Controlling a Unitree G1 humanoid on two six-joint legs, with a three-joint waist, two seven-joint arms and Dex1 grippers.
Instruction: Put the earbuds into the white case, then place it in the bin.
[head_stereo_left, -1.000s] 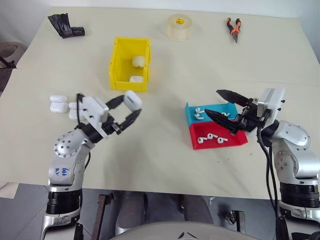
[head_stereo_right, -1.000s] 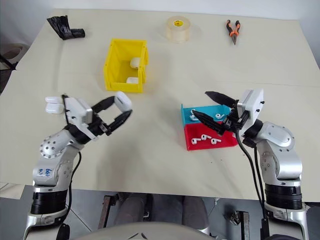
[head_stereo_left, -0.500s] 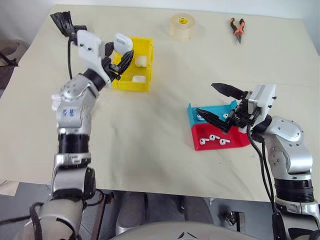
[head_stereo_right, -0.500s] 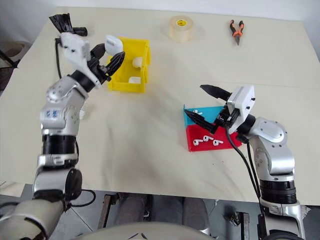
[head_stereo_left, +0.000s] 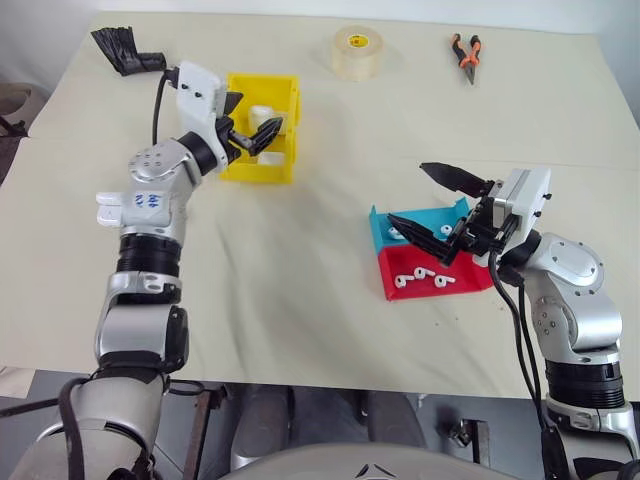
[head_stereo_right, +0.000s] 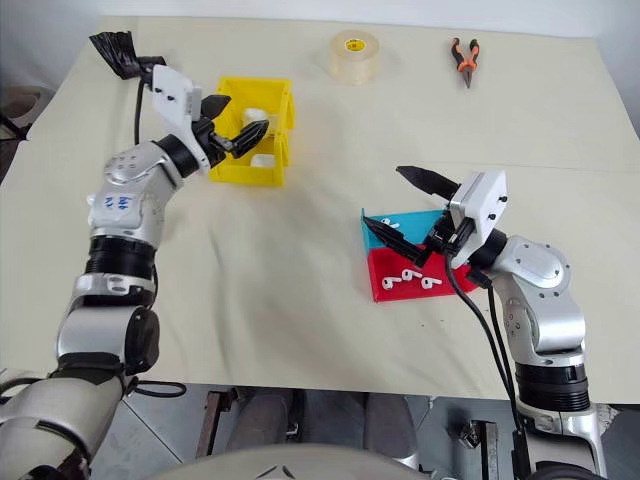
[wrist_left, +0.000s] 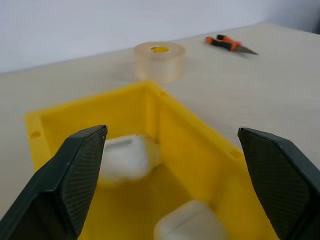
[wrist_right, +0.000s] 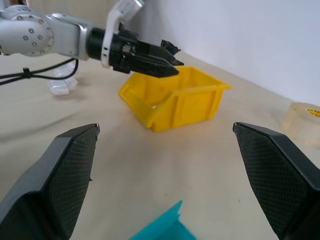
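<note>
Here the left gripper (head_stereo_left: 250, 132) hangs over the bin (head_stereo_left: 239, 160), its two black fingers spread wide with nothing between them. Inside the yellow walls lie white cases (wrist_left: 186, 221); one sits near the bin's cut-down front, others farther in, one of them blurred in the left wrist view. The bin stands left of centre on the table (head_stereo_left: 320, 330), well clear of every table edge. Spare cases (head_stereo_left: 112, 205) lie near the left edge, partly hidden behind the left arm.

The right gripper (head_stereo_left: 425, 200) is likewise fully parted and empty, hovering well above the blue tray (head_stereo_left: 428, 218) and red tray (head_stereo_left: 440, 290), which touch each other. Earbuds (head_stereo_left: 420, 276) lie loose in both trays. Between bin and trays runs a broad bare stretch of table. Along the far edge sit a black bundle (head_stereo_left: 122, 50), a tape roll (head_stereo_left: 357, 51) and pliers (head_stereo_left: 465, 54), the last two well apart from both arms.
</note>
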